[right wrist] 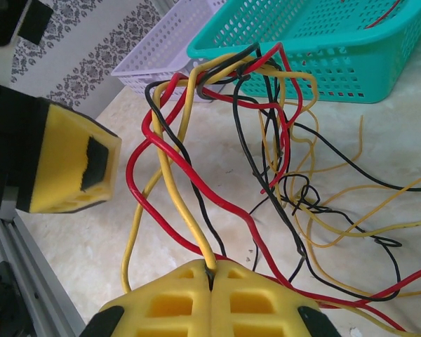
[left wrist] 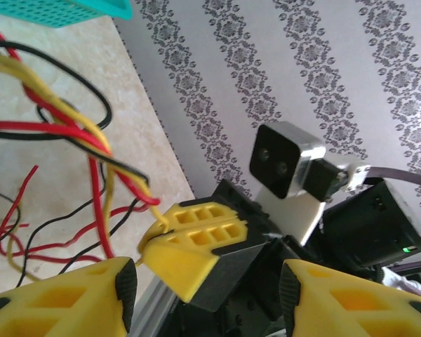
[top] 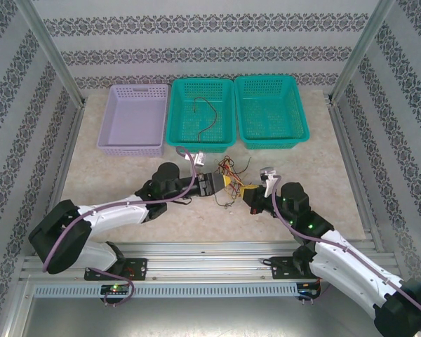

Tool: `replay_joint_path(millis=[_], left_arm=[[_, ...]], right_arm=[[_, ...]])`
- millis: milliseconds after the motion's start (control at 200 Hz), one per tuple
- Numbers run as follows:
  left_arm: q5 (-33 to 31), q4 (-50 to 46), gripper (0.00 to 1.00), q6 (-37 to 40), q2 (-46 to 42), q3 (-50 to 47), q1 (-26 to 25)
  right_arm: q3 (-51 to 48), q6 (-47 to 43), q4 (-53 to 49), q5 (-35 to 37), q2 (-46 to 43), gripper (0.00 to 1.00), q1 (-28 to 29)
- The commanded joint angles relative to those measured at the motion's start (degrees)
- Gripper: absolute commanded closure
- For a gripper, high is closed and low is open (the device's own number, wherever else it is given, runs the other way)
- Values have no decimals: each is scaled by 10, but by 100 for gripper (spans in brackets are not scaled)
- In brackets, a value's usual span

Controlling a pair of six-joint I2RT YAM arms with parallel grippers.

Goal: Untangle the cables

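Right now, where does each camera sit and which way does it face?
Top external: above and behind the arm bases, looking down on the table, left arm, right arm and cables.
Left wrist: on the left arm, looking past the open left claw at the right claw.
Right wrist: looking along the right claw, shut on the cables, toward the teal basket.
Shared: both wrist views show the cables.

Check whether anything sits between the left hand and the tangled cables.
No stray object does. The right hand, shut on a few strands, sits straight ahead of the left hand, whose jaws are open, and the cables loop out to one side over bare table.
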Motion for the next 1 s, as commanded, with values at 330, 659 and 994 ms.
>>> replay_joint_path(millis=[330,659,994], left_arm=[[-55,-139,41,89,-40,10,-7],[-59,-91,48,67,3,18,-7],[-70,-59,61,51,26,14,-7]], right_arm=[[23,-3,15,-19,7,100,12],[23,-8,16,-17,21,100,28],[23,-13,25,-24,40,100,36]])
